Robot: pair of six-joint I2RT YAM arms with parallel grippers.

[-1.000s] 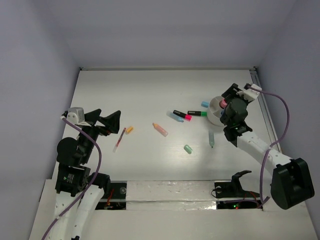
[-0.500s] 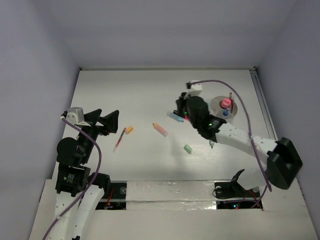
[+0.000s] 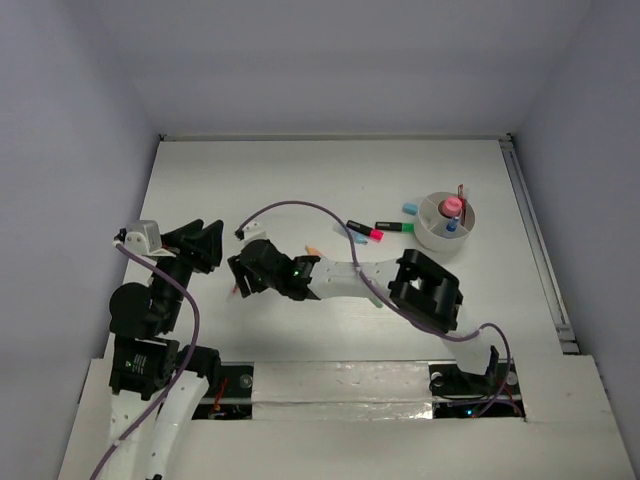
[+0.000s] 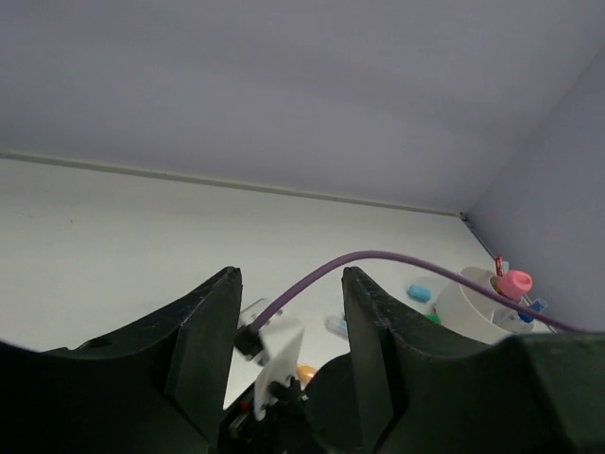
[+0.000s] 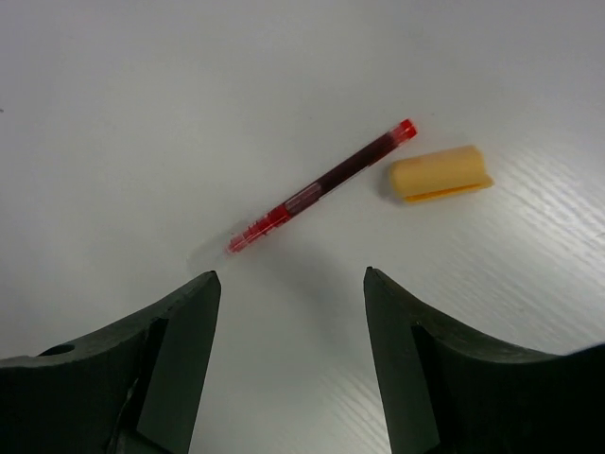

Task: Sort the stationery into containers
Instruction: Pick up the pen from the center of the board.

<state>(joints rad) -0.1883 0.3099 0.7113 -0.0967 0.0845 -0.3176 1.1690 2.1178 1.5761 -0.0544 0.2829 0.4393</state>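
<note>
Because the red pen (image 5: 321, 189) lies flat at the near left, just beside a short orange marker (image 5: 440, 173) and well apart from the cup (image 3: 428, 235) at the far right, the right gripper (image 5: 288, 284) hangs over it, jaws spread and empty, probably lining up a pinch. The left gripper (image 4: 288, 312) hovers nearby, jaws parted and holding nothing.

Surface: white table top (image 5: 113, 104), faint wood grain towards the right.
Item 1: thin red translucent plastic pen (image 5: 321, 187), lying flat, slanting from lower left to upper right.
Item 2: short pale-orange rounded plastic piece (image 5: 440, 173), just beside the pen's upper-right end, with a narrow gap between them.
Tool: right gripper (image 5: 288, 284), dark fingers spread apart, nothing between them.
</note>
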